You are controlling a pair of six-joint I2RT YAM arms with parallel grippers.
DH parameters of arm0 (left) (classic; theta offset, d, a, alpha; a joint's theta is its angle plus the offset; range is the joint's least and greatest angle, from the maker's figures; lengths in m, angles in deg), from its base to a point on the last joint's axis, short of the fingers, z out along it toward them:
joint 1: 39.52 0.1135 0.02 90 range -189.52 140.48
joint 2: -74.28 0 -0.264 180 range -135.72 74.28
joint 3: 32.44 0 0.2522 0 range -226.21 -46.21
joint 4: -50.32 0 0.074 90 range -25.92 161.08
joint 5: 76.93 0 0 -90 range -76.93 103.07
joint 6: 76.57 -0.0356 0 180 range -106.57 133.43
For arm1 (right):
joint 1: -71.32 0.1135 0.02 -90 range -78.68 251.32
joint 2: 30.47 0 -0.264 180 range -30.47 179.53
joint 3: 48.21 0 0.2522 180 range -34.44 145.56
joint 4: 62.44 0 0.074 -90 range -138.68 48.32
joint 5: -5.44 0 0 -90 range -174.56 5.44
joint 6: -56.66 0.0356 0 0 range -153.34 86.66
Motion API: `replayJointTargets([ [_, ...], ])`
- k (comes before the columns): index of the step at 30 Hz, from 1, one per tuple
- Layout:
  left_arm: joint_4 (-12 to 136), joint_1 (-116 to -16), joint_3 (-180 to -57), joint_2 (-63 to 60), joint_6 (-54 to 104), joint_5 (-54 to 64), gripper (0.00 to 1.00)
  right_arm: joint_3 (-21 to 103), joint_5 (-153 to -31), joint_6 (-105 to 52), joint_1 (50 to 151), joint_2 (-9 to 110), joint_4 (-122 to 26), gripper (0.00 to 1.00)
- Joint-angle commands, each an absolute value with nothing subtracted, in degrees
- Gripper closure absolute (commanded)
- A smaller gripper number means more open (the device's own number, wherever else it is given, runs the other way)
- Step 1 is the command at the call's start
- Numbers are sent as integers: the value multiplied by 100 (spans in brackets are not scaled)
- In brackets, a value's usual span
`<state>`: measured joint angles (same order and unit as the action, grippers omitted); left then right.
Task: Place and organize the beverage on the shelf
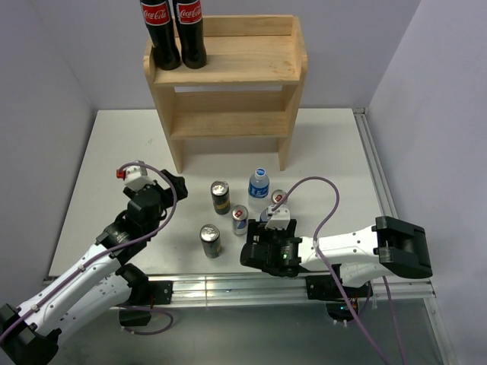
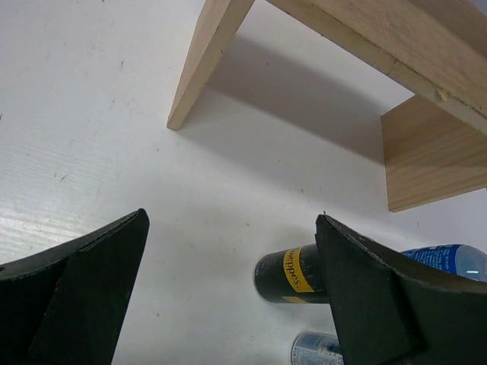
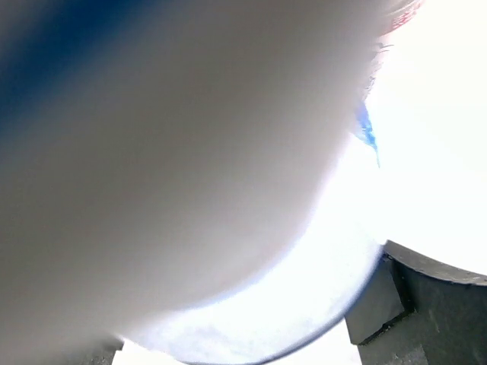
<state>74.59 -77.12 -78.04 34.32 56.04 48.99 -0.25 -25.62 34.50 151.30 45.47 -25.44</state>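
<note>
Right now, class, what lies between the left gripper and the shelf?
Only bare table separates the left gripper from the shelf leg, seen in the left wrist view.

white table (image 1: 114, 167), nothing fancy. wooden shelf (image 1: 228, 129) stands at far side, side panels planted on tabletop. drinks bunched mid-table toward front, all upright: water bottle (image 1: 259, 185), dark can (image 1: 220, 198) left of it, blue-silver can (image 1: 239, 220) just in front of that, second dark can (image 1: 210, 241) nearest front edge, silver-topped can (image 1: 278, 198) just right of bottle
</note>
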Motion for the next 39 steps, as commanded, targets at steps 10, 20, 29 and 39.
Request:
replayJointTargets([
  [10, 6989, -7740, -7714, 3359, 5456, 4955, 2, -105, -1680, 4919, 15121, 4959, -1740, 55],
  [20, 7024, -7749, -7723, 3411, 5482, 4946, 2, 1019, -1478, 6069, 15770, 4977, 429, 100],
  [29, 7006, -7757, -7732, 3438, 5500, 4902, 2, 3971, -924, 6047, 16712, 4653, 3402, 100],
  [39, 6971, -7757, -7855, 3570, 5491, 4797, 2, 5027, -1763, -2584, 15878, 3282, -3179, 100],
])
